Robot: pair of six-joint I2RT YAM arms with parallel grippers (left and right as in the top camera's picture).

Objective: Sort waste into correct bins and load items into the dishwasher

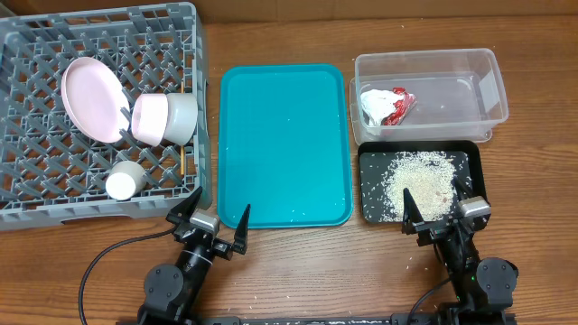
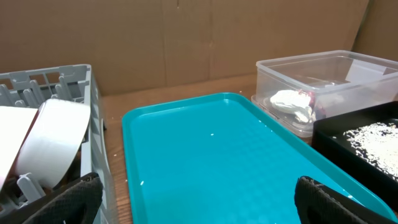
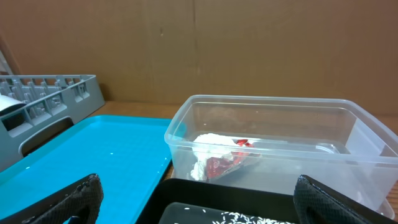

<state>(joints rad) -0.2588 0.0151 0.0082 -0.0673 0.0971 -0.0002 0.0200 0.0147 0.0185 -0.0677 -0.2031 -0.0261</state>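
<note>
Robot lab bench, wooden tabletop (image 1: 298,271), cardboard backdrop (image 2: 186,43), staged grey dish rack (image 1: 90,212), teal tray (image 1: 284,135), plastic bin (image 1: 424,56)

Both arms sit folded low, side by side, wrists pointing forward. The left gripper (image 1: 211,219) has its jaws spread wide, and the right gripper (image 1: 440,206) is spread just as wide.

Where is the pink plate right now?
In the overhead view, the pink plate leans in the grey dish rack on the left side, just beside a pink bowl and behind a small white cup.
</note>
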